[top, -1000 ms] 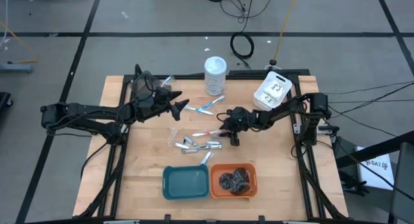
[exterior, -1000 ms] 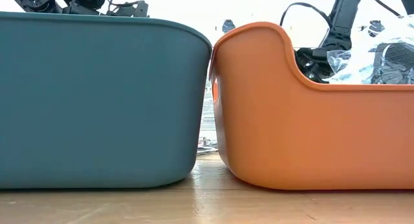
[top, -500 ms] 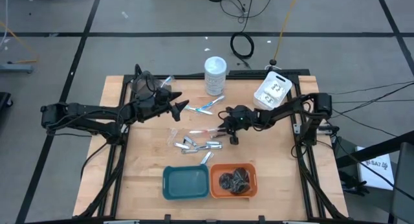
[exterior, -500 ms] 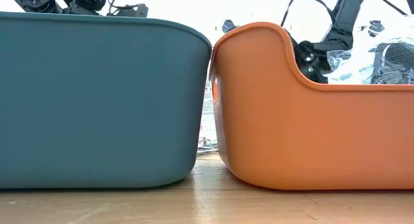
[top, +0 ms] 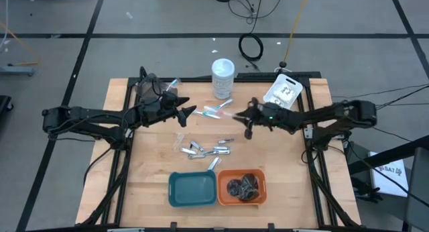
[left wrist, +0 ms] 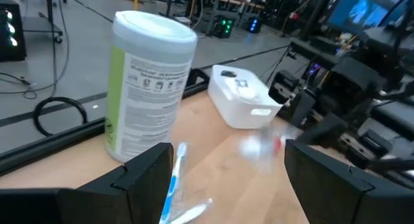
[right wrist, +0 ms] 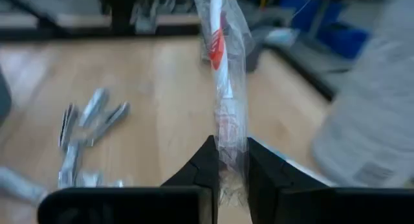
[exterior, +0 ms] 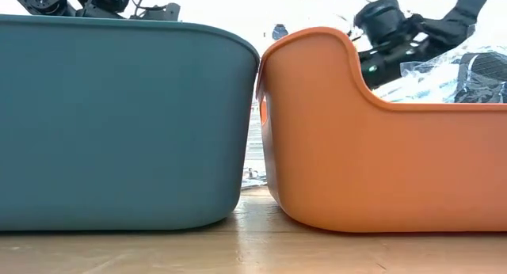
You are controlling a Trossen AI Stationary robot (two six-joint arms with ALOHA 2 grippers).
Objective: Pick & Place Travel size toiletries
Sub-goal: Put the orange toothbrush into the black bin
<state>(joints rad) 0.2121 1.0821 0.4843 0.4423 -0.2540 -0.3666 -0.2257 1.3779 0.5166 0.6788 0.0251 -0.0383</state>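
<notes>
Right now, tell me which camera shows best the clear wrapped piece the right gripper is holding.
The right wrist view: the clear wrapped piece fills the middle, pinched by the right gripper, red mark plain. The high view shows only a pale sliver at that gripper. The left wrist view shows a blur with a red spot. The low view does not show it clearly.

The right arm is stretched from the desk's right edge toward its middle, and the right tool is seen raised, its fingers clamped tight. The left arm is extended from the left, its tool held with jaws spread.
</notes>
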